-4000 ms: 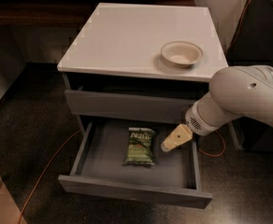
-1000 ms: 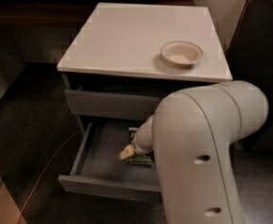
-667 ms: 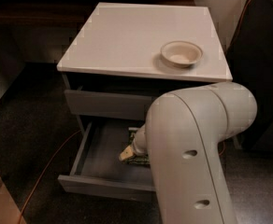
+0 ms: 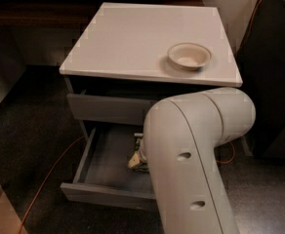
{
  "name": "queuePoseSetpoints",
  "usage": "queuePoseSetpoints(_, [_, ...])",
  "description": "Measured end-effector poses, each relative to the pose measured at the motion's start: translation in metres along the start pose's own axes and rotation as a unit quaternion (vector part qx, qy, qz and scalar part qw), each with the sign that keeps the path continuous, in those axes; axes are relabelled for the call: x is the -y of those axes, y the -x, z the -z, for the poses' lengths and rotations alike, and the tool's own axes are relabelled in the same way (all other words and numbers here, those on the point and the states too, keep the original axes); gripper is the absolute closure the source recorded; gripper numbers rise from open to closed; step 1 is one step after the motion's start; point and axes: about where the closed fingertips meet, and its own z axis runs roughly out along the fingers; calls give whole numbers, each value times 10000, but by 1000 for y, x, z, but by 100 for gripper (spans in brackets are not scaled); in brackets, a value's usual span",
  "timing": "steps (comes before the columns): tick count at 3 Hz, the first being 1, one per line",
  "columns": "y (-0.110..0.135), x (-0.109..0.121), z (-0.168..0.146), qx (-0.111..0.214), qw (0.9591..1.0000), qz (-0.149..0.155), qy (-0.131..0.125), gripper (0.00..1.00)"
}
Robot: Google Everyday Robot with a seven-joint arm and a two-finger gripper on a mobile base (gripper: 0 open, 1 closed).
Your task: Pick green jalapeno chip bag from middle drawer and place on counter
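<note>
The middle drawer [image 4: 106, 156] is pulled open below the upper grey front. Only a sliver of the green jalapeno chip bag [image 4: 139, 142] shows on the drawer floor; my arm hides the rest. My gripper [image 4: 134, 161] is down inside the drawer, right at the bag's near end. Its cream tip pokes out from behind my large white arm [image 4: 196, 150], which covers the drawer's right half. I cannot tell whether it touches or holds the bag. The white counter [image 4: 132, 38] is above.
A cream bowl [image 4: 189, 56] stands on the counter's right side. The upper drawer is partly open. An orange cable [image 4: 47, 177] runs over the dark floor at the left. A dark cabinet [image 4: 274, 82] stands close at the right.
Four seconds ago the gripper hung to the right of the fully visible bag. The arm has since swung in over the drawer and shifted a little left, and it now hides most of the bag.
</note>
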Motion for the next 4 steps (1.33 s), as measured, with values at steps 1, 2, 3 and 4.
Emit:
queuePoseSetpoints(1, [-1,3,0,-89,10000,-39,15,36])
queuePoseSetpoints(2, [-2,1,13,-105,9998,-149,68,59])
queuePoseSetpoints(3, [-4,-4,47,-73,9999,31,107,83])
queuePoseSetpoints(4, [-1,-16,102,68,9990,339,273,100])
